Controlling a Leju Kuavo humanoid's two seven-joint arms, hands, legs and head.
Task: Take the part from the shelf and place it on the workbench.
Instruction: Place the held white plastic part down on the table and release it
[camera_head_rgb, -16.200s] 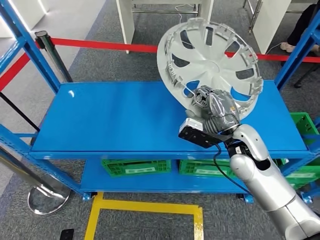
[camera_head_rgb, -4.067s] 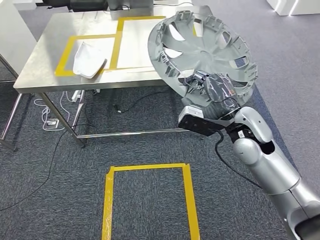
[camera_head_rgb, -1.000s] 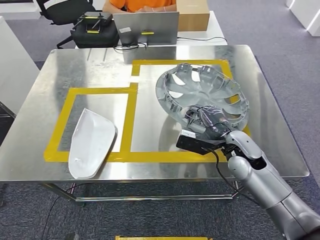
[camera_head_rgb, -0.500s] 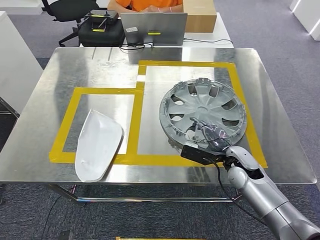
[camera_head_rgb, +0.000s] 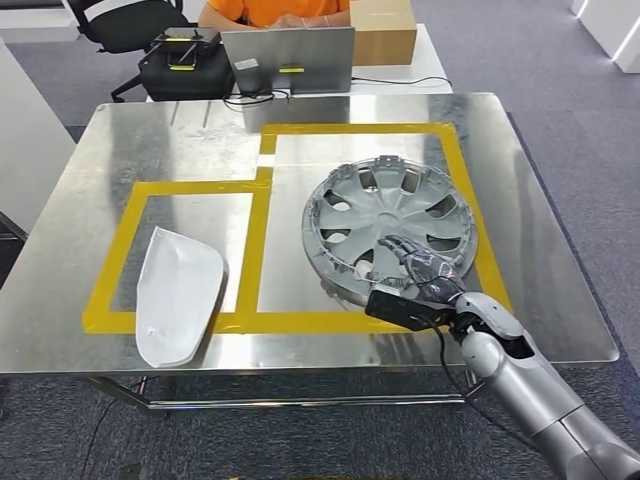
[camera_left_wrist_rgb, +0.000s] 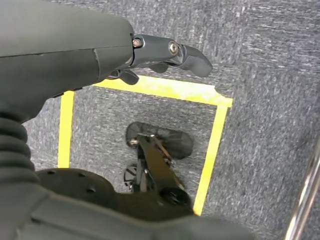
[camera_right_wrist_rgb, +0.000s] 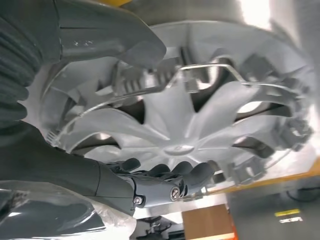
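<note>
**Inspector A:** Working from the left: the white curved panel (camera_head_rgb: 180, 295) lies in the left yellow-taped bay (camera_head_rgb: 113, 262) of the workbench (camera_head_rgb: 555, 300), overlapping the near tape line. It is well apart from the task item.

**Inspector B:** And the part?

**Inspector A:** The grey wheel cover (camera_head_rgb: 389, 222) lies about flat inside the right taped bay, its near rim just inside the tape. Being round, it has no long axis to reckon with.

**Inspector B:** Hand state?

**Inspector A:** The right hand (camera_head_rgb: 419, 268) comes in from the near right edge and lies over the cover's near rim. In the right wrist view the thumb (camera_right_wrist_rgb: 113, 37) sits on one side of the rim and the fingers (camera_right_wrist_rgb: 170, 175) extend along the spoked face. I cannot tell whether they clamp the rim or merely rest there.

**Inspector B:** The left?

**Inspector A:** The left hand (camera_left_wrist_rgb: 113, 45) hangs over carpet, fingers bent, holding nothing.

**Inspector B:** Judgement?

**Inspector A:** Placement looks essentially complete. The cover lies directly beyond the right hand's fingers, so withdrawal would run back toward the near right edge.
</note>
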